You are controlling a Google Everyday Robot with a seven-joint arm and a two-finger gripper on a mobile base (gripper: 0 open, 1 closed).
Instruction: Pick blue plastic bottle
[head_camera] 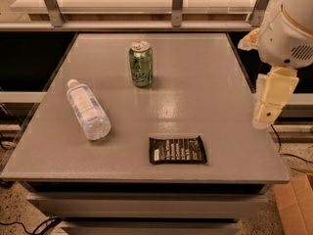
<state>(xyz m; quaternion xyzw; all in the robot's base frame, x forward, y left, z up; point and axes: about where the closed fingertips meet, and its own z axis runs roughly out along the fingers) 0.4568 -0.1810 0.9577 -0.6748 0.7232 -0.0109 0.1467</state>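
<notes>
The blue plastic bottle (88, 110) lies on its side on the left part of the grey table (215, 82), with its white cap pointing to the far left. It is clear and bluish with a pale label. My gripper (268, 109) hangs at the right edge of the table, below the white arm housing (288, 33), far to the right of the bottle and apart from it. Nothing shows in the gripper.
A green soda can (141, 63) stands upright at the far middle of the table. A black snack packet (177, 150) lies flat near the front edge. A cardboard box (296, 204) sits on the floor at the lower right. A metal railing (177, 6) runs behind the table.
</notes>
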